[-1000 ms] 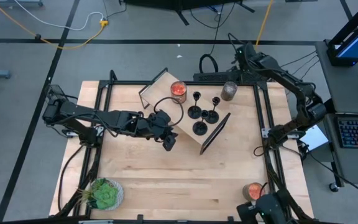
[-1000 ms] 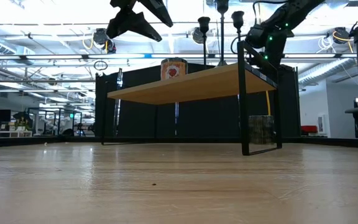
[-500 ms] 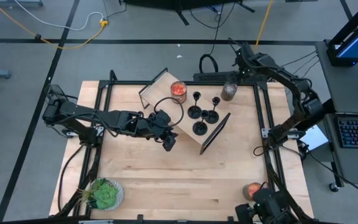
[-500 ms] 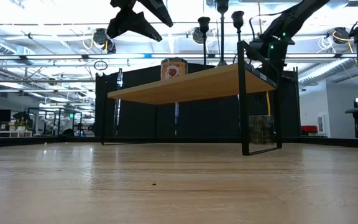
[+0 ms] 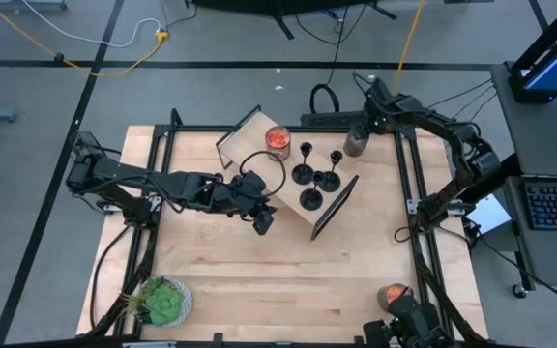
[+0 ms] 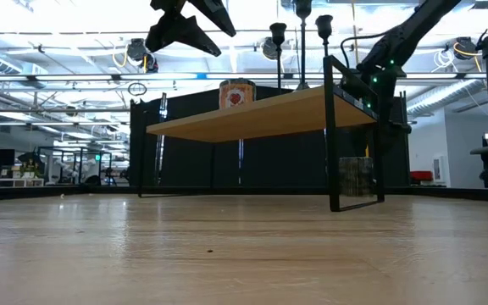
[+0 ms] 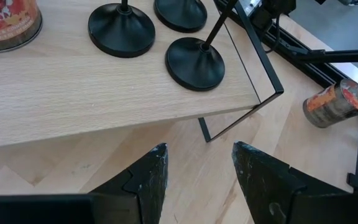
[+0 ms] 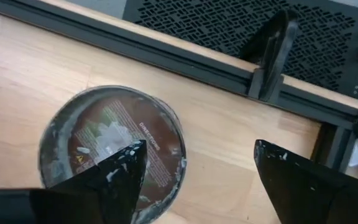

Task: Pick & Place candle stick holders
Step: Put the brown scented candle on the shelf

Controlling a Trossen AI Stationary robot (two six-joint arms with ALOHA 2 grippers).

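Three black candle stick holders (image 5: 304,174) (image 5: 328,180) (image 5: 310,199) stand on their round bases on a small wooden shelf (image 5: 293,208). The left wrist view shows their bases (image 7: 122,28) (image 7: 181,12) (image 7: 196,62). My left gripper (image 5: 262,220) (image 7: 197,168) hangs open above the shelf's near edge, with nothing between its fingers. My right gripper (image 5: 360,124) (image 8: 197,168) is open at the far right. It points steeply down over a grey jar (image 5: 356,143) (image 8: 114,149) and stays clear above it.
An orange-topped jar (image 5: 277,141) stands on the shelf's far corner. Another (image 5: 395,295) lies near the table's front right. A potted plant (image 5: 167,302) sits at the front left. A black frame (image 5: 409,193) rims the table. Bare wood lies in front of the shelf.
My right gripper has come down and toward the grey jar, tipping more steeply downward. The jar and the candle stick holders have stayed in place.
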